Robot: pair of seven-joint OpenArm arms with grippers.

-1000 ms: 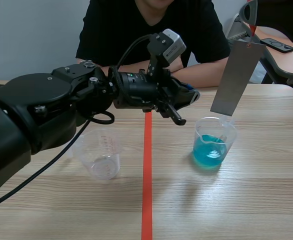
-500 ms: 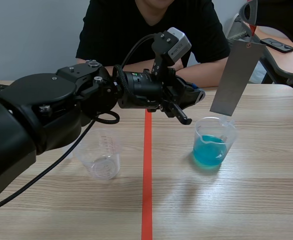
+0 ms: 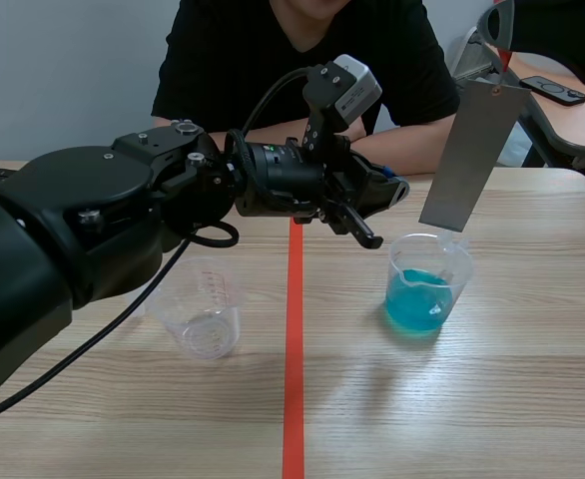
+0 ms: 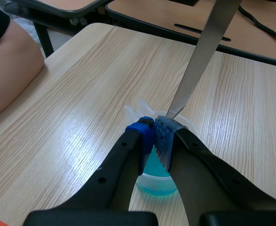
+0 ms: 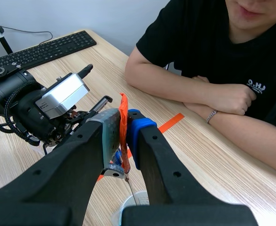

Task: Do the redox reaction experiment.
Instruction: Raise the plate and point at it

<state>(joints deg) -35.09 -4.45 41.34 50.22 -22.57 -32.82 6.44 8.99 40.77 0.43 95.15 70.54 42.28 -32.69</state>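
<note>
A clear beaker of blue liquid [image 3: 427, 286] stands right of the red tape line. A grey metal strip [image 3: 469, 155] hangs slanted above it, its lower end at the beaker's rim. My right gripper [image 3: 499, 38], up at the top right, is shut on the strip's orange tab [image 5: 124, 123]. My left gripper [image 3: 380, 195] hovers just left of and above the blue beaker, shut on nothing. In the left wrist view its fingertips [image 4: 147, 134] sit over the beaker [image 4: 157, 183], with the strip [image 4: 201, 61] just ahead. An empty clear beaker [image 3: 205, 311] stands left of the tape line.
A person in a black shirt [image 3: 302, 60] sits across the table, forearms folded on its far edge [image 5: 208, 96]. A keyboard [image 5: 41, 49] lies at the table's left end. Another desk with a dark phone [image 3: 554, 91] stands behind at the right.
My left gripper has moved a little right toward the blue beaker, then held still. The strip, the right gripper and both beakers have not moved.
</note>
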